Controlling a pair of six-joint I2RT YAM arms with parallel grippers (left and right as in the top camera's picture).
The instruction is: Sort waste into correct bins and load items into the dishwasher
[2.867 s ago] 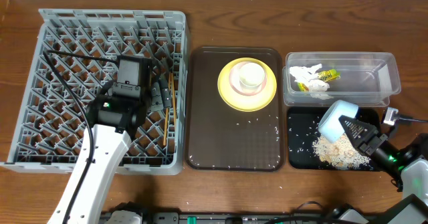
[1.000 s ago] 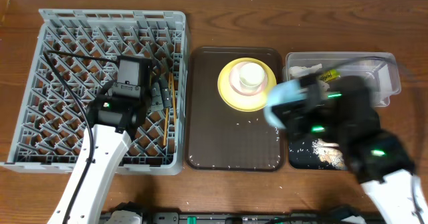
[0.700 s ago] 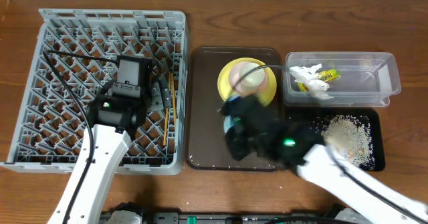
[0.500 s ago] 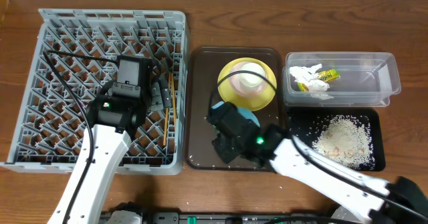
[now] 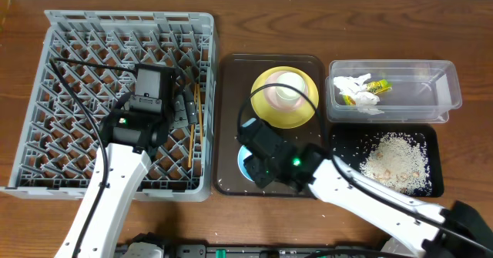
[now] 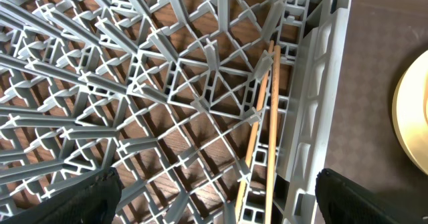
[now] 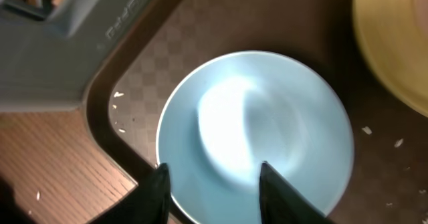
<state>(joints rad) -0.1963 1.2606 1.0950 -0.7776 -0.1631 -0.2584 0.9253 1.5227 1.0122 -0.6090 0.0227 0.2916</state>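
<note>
Starting at the right gripper [image 7: 212,169]: its fingers are seen parted with nothing clamped, poised over the near rim of the light blue bowl [image 7: 261,124]. The bowl is set upright and empty on the brown tray [image 7: 194,30], at the tray's near-left corner, close to the dish rack wall. In the overhead view it is mostly covered by the right arm. A few rice crumbs [image 7: 117,95] are scattered on the tray beside the bowl. Behind the bowl on the same tray, the yellow plate [image 5: 306,110] is seated with a pale cup [image 5: 283,88] on it. Right of the brown tray, the black tray [image 5: 347,146] is loaded with a pile of rice [image 5: 393,162]. The clear tub [image 5: 431,92] behind it is loaded at its left end with the crumpled napkin [image 5: 353,88] and the snack wrapper [image 5: 377,85]. The left gripper [image 6: 217,177] is held wide apart and empty above the dish rack [image 6: 167,83]. Two chopsticks [image 6: 271,130] are laid side by side in the rack, along its right wall.
</note>
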